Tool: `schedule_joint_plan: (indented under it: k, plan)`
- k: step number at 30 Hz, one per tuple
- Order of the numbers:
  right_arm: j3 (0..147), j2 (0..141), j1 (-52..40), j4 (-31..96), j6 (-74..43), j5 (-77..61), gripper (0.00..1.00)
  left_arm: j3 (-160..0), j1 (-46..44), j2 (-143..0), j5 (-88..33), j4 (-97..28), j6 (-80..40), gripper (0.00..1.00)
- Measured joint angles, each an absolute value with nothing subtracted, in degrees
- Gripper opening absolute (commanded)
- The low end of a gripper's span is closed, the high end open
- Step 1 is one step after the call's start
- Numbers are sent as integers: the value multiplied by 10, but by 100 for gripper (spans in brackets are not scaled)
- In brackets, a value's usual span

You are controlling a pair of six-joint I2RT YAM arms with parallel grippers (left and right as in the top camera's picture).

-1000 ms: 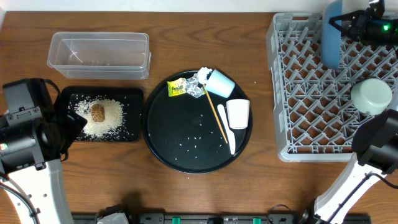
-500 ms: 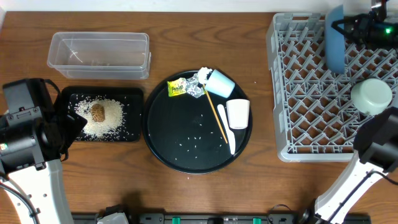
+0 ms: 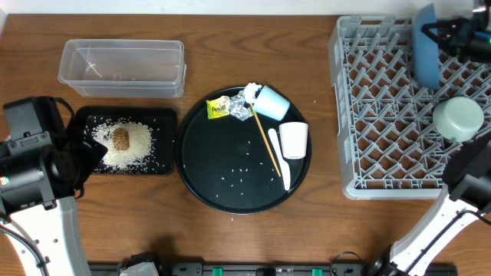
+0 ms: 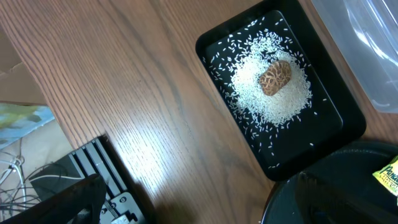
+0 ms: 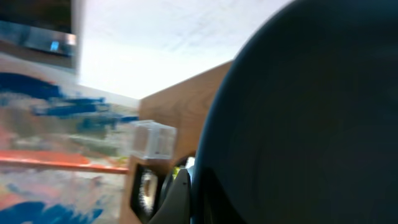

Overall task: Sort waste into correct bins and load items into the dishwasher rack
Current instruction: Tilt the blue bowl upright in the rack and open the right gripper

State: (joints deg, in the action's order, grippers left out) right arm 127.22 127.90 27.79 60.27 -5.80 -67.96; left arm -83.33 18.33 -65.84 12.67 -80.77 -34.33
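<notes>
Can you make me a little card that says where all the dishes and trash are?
Dark blue bowl: on edge at a far corner of the rack, held by the right gripper
Mint bowl: in the rack
Light blue cup, white cup, white knife: on the round tray
Yellow wrapper, foil, tissue: round tray, far edge
Rice, brown lump: in the black rectangular tray
Clear tub: behind that tray
</notes>
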Motion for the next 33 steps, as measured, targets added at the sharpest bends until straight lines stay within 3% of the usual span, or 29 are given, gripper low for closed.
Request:
schedule_joint_plan:
  k: [7,11,19,33]
  plan:
    - [1272,1280,270,563,-112,-793,2,-833,183,-658,127,-808,-343,98]
    - [1272,1280,257,562,-137,-814,10,-833,183,-658,127,-808,-343,98]
    - [1272,1280,244,589,-151,-772,5,-833,183,-658,127,-808,-343,98]
    - [1282,1279,266,618,-156,-637,9,-833,183,-658,127,-808,-343,98]
